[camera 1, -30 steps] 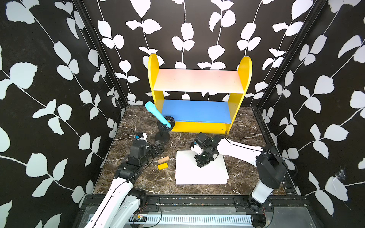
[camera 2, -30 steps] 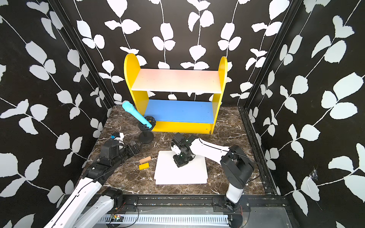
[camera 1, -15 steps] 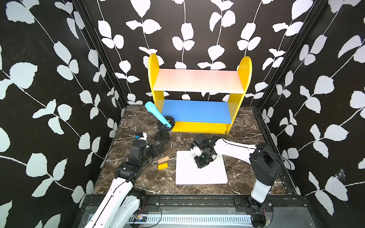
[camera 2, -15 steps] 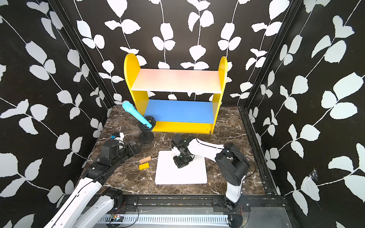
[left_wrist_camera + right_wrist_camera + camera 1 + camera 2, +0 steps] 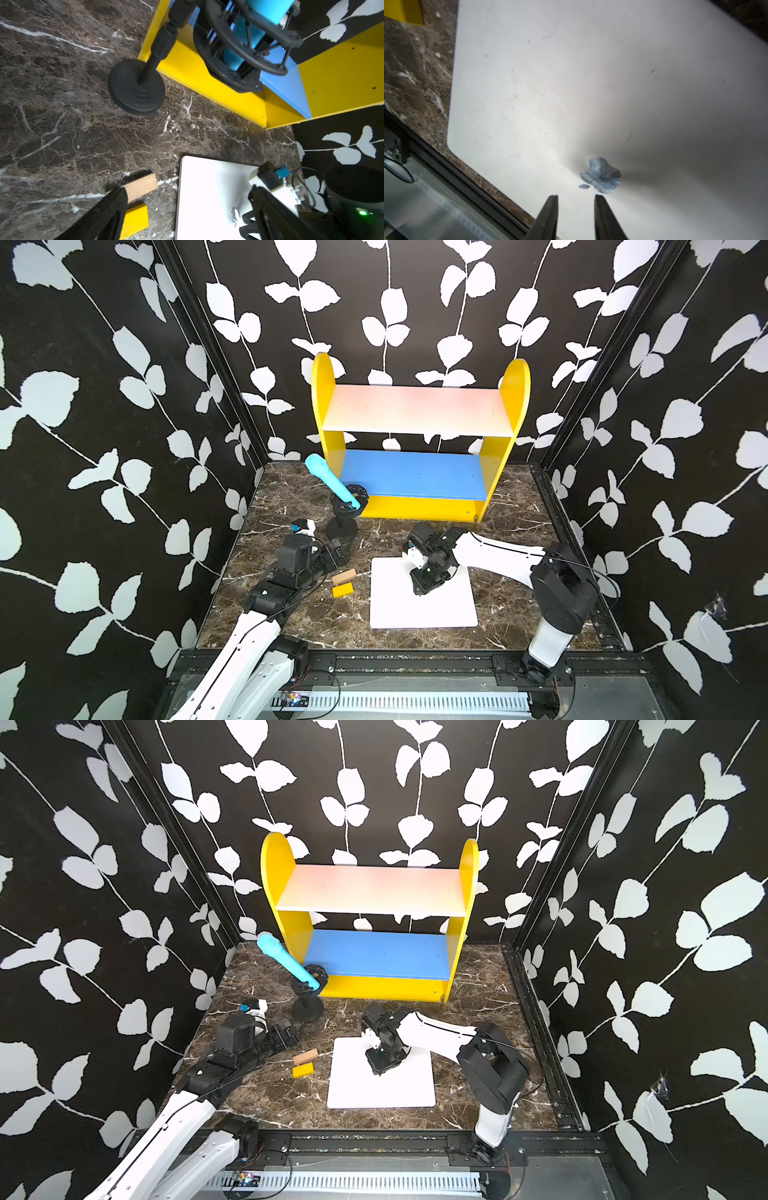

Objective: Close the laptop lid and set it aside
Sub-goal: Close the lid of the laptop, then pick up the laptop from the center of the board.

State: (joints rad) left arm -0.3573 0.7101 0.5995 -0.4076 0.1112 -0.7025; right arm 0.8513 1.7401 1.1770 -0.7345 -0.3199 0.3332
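Top views: laptop [image 5: 395, 605], lid [image 5: 440, 610] down, lies under the right pincer [image 5: 420, 591].
Left wrist: left pincer [image 5: 187, 190] wide apart, empty, laptop just ahead. Right wrist: right pincer [image 5: 575, 197] slightly apart, empty, just short of the logo [image 5: 602, 174]; best to hook an edge and slide gently.

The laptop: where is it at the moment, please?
In a top view the closed laptop lies flat on the marble table beneath the right pincer, the yellow block to its left.
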